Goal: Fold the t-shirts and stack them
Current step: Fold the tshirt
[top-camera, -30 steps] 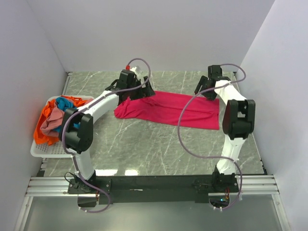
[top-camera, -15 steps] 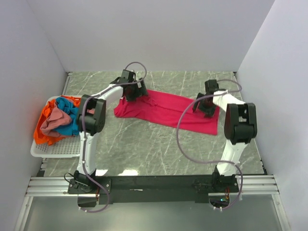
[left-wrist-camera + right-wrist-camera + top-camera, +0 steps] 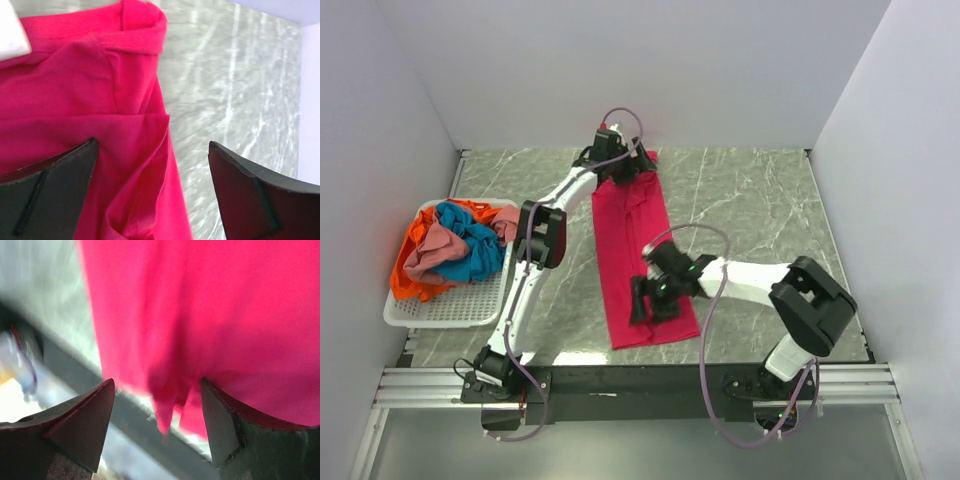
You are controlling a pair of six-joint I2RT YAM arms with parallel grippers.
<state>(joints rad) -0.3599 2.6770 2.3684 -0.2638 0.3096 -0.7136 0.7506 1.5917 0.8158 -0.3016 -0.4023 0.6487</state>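
Top external: your pink shirt [image 3: 638, 250] lies as a long strip mid-table, running far to near. The other shirts [image 3: 450, 245] are heaped in the basket [image 3: 430, 315] on the left. The left arm [image 3: 560, 195] is stretched right out, with the left gripper [image 3: 623, 165] over the strip's far end. The right arm [image 3: 760, 285] bends across to the left, putting the right gripper [image 3: 648, 300] low over the near end. That near hem sits close to the table [image 3: 750, 200] edge, so I'd say a sloppy pull could drag it off.

Left wrist: fingers [image 3: 50, 185] are spread wide with nothing pinched. The cloth under them is rucked into overlapping folds, so if you close there you'll likely grab extra layers and get a crooked fold.

Right wrist: it's blurry, but the fingers [image 3: 75, 425] are also spread apart. Pink cloth fills the gap beyond them, and it doesn't look clamped.
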